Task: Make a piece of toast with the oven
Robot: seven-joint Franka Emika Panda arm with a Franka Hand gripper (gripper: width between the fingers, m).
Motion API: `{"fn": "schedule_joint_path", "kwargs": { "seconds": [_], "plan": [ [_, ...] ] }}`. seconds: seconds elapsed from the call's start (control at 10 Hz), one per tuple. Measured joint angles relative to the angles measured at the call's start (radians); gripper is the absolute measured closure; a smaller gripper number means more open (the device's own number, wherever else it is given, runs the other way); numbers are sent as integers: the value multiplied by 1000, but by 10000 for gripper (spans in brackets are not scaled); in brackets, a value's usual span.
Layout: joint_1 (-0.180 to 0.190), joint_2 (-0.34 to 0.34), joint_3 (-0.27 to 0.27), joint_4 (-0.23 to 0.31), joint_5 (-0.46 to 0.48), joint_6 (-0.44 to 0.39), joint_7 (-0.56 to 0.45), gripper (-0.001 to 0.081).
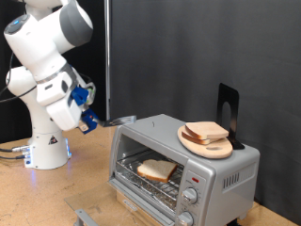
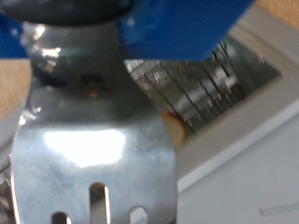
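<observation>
Pale wood tabletop (image 1: 38,202) fills the exterior view's bottom, with a dark curtain (image 1: 188,47) hanging behind; the oven (image 1: 183,165) is the landmark, standing on the table towards that view's right. Nearest the camera, below the oven's front, the open door (image 1: 99,216) lies folded down and its glass pane and handle show. Inside the oven, on the wire rack (image 1: 150,181), lies the piece of toast (image 1: 157,169); it lies flat, pale face up with a tan crust, and its slightly longer side runs across the oven's opening, from the exterior view's left to right. Two round knobs (image 1: 188,205) sit one above the other on the oven's front panel, to the right of the opening, with a small red light (image 1: 194,179) above them. On the oven's roof rests a round wooden plate (image 1: 205,141) carrying more bread slices (image 1: 205,132), stacked flat; behind the plate stands a dark upright holder (image 1: 228,111). To the left of the oven, level with its roof, the gripper (image 1: 91,117) is closed on the handle of a metal spatula (image 1: 120,120), whose flat blade points towards the oven and ends just at its top left corner; the blade's long axis runs roughly level. In the wrist view the spatula's slotted blade (image 2: 98,154) fills the foreground, and past it the rack and a brown edge of toast (image 2: 175,128) show. Farther left stands the white arm (image 1: 42,66) on its base.
</observation>
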Motion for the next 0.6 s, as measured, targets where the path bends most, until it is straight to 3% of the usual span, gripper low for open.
{"fn": "schedule_joint_path", "kwargs": {
  "seconds": [0.6],
  "plan": [
    [97, -30, 151, 28, 54, 38, 93, 316]
  ]
}}
